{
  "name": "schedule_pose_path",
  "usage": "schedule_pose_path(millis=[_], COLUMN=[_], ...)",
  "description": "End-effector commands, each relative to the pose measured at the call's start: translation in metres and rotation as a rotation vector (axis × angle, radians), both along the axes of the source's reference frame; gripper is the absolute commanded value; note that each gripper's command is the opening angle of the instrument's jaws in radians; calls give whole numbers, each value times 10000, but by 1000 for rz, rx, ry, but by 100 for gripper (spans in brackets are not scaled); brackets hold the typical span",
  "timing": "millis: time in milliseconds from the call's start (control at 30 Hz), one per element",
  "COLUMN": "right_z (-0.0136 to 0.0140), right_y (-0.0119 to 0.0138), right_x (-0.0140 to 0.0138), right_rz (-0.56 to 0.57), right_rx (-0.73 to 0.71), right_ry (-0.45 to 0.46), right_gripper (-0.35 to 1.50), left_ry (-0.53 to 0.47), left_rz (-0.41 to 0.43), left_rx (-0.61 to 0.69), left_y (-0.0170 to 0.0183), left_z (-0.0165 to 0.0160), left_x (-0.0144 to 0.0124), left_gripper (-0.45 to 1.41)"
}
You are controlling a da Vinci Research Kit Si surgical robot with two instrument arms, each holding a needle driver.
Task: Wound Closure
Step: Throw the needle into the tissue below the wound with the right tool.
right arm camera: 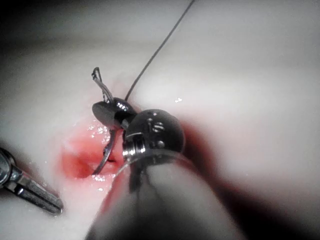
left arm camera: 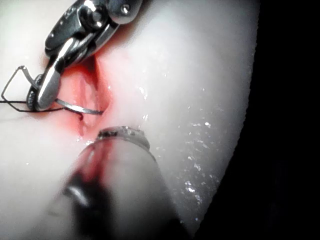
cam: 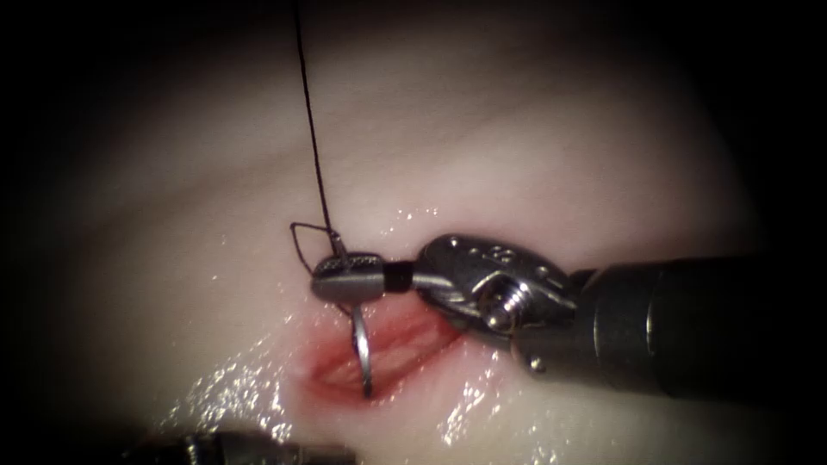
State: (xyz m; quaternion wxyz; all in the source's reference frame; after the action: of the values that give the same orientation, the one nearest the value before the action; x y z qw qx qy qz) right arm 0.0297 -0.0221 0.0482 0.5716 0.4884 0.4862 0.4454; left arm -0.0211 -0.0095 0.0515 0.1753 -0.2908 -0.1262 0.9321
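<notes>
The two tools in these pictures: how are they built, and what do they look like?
The right tool has short silver metal jaws with finely toothed faces, a black collar behind them, a shiny steel wrist with round holes and a screw, and a dark tubular shaft. The left tool shows slim, flat silver jaws.

Wet tissue (cam: 551, 172) bears a red cut (cam: 388, 353).

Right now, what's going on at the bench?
Suturing practice on pork tissue. The right pincer, coming in from the right, is shut on the curved needle near its thread end, just above the cut. The needle hangs down over the open cut; whether its tip is in the tissue is unclear. The thread runs up and away from the jaws, with a small loop beside them. The left pincer sits off to the side, holding nothing.
</notes>
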Motion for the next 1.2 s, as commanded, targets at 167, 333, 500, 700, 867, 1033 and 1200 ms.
schedule_pose_path(millis=[167, 333, 500, 700, 867, 1033, 1200], right_z=[4, 3, 1, -2, -6, -7, -9], right_y=[-8, -14, -19, -25, -31, -31, -30], right_x=[12, 14, 16, 16, 18, 18, 18], right_rz=[-7, -16, -17, -21, -26, -19, -14], right_rx=[38, 89, 158, 193, 240, 293, 396], right_ry=[2, 1, -2, 3, 1, -8, -10], right_gripper=[-35, -35, -35, -35, -35, -35, -35], left_ry=[0, 0, 0, -1, -1, 1, 5], left_rz=[-1, -1, -1, 2, 3, 1, -1], left_rx=[2, 2, 2, 5, 5, 4, 7], left_y=[-3, -3, -3, -3, -3, -3, -3], left_z=[7, 7, 7, 7, 7, 7, 7], left_x=[-6, -6, -6, -6, -6, -6, -4], left_gripper=[-37, -38, -38, -38, -40, -40, -42])
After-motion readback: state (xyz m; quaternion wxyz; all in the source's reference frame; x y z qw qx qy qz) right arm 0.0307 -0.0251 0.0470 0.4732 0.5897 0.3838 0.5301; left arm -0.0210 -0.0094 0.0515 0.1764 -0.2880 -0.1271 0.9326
